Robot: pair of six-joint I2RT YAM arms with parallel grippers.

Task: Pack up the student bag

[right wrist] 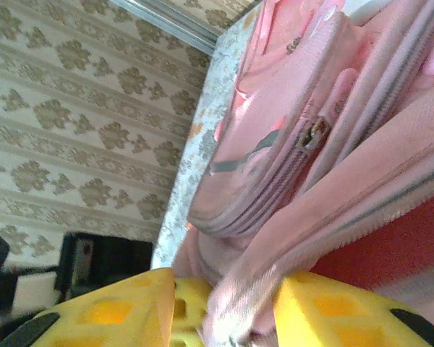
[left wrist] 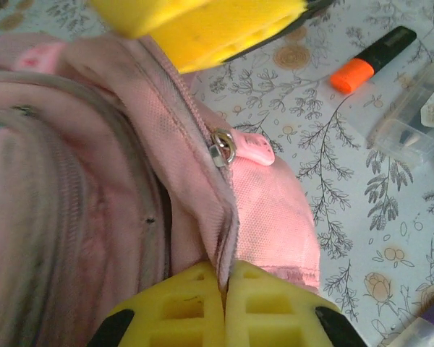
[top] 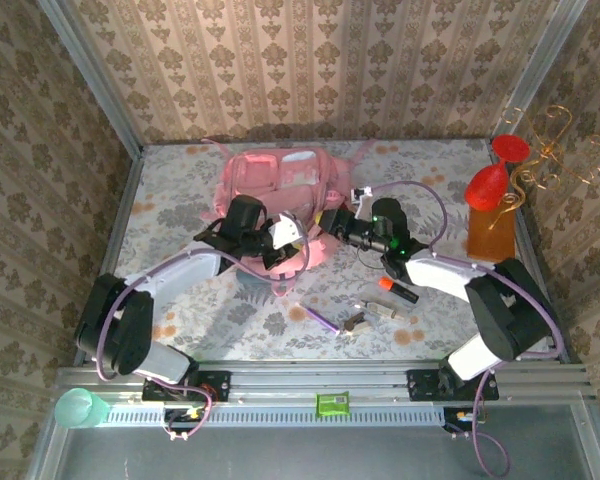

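The left arm (top: 175, 270) and right arm (top: 450, 272) are showing white link shells between bulky black joints. Thin purple cables (top: 432, 200) are running along each. A green light (top: 387, 222) is glowing on the right wrist. The fingers (left wrist: 188, 311) are showing yellow, gridded pads with black edging.

**A robot lab cell dressed up as a home**

Standing here, I see a test rig, not a real room. The damask wallpaper (top: 310, 60) is stuck on flat panels held between bare aluminium posts (top: 90, 75). A floral cloth covers the bench (top: 180, 190). Along its near edge runs a slotted metal rail (top: 280, 385) with two robot arms bolted to it, left arm (top: 130, 330) and right arm (top: 500, 310), trailing purple cables (top: 425, 195). A red goblet (top: 490, 185) and a gold wire stand (top: 555, 150) add a homely touch.
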